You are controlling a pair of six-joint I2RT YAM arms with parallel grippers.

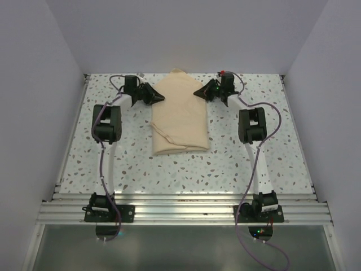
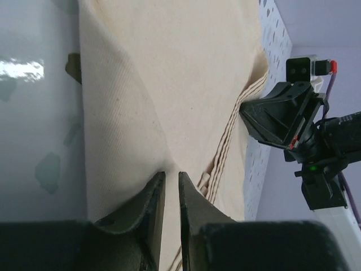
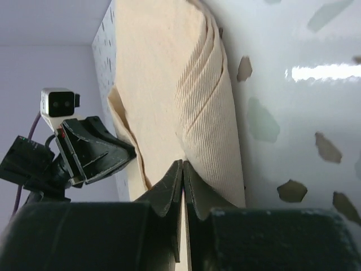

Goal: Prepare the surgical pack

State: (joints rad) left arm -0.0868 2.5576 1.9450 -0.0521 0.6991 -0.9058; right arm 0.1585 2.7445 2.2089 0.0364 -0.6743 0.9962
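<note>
**Folded surgical pack (image 1: 180, 118) flanked at its far end**

Shows the surgical pack as a tan cloth parcel lying flat on the speckled table (image 1: 265, 164), at mid-width and toward the far side. Picks out a loose fold along its near left edge and a small peak of cloth at the far end.

Places the left gripper (image 1: 158, 97) at the far left edge of the cloth and the right gripper (image 1: 197, 92) at the far right edge, tips facing each other across it. Has both arms reaching forward from the near edge of the table.

From the left wrist, catches the left fingers (image 2: 152, 203) standing a narrow slit apart, tips at the cloth just beside a stack of layered edges. Cannot tell whether a ply sits in that slit.

From the right wrist, shows the right jaws pressed together with only a hairline between them, tips against a rolled fold at the parcel's edge. Cannot tell whether a thin layer is nipped there.
</note>
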